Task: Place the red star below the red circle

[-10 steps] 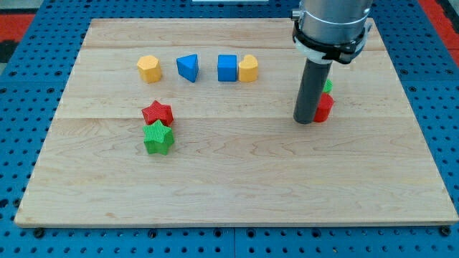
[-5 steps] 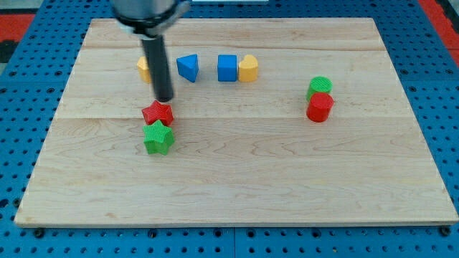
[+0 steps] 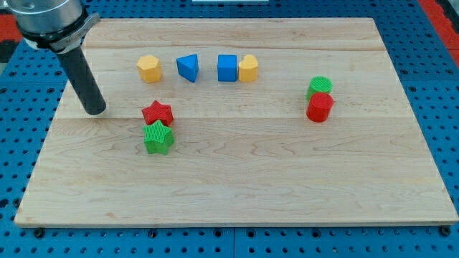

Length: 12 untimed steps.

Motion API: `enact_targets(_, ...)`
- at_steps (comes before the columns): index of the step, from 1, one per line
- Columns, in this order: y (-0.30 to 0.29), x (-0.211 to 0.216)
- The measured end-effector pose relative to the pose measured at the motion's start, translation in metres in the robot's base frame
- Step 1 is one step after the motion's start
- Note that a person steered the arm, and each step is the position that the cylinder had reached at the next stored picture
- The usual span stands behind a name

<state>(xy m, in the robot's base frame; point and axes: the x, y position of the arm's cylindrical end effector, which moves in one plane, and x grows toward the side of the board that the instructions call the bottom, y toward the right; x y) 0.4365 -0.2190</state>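
The red star [image 3: 158, 113] lies left of the board's middle, touching the green star [image 3: 158, 137] just below it. The red circle [image 3: 320, 107] stands at the view's right, touching the green circle [image 3: 320, 87] above it. My tip [image 3: 95, 111] rests on the board to the left of the red star, with a clear gap between them.
A row of blocks lies near the view's top: a yellow hexagon [image 3: 149, 69], a blue triangle [image 3: 188, 67], a blue cube [image 3: 227, 68] and a yellow block [image 3: 248, 69] touching it. The wooden board [image 3: 237, 179] sits on a blue pegboard.
My tip has swept from beside the red circle at the right, across the board past the top of the red star, to the star's left. No block has moved.
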Motion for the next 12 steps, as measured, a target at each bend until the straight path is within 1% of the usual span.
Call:
enact_targets(2,0.011,0.004)
enact_targets(4,0.118,0.004)
enact_targets(5,0.149,0.004)
enact_targets(6,0.168,0.004)
enact_targets(9,0.173,0.005)
enact_targets(11,0.146,0.005)
enact_targets(12,0.144,0.017)
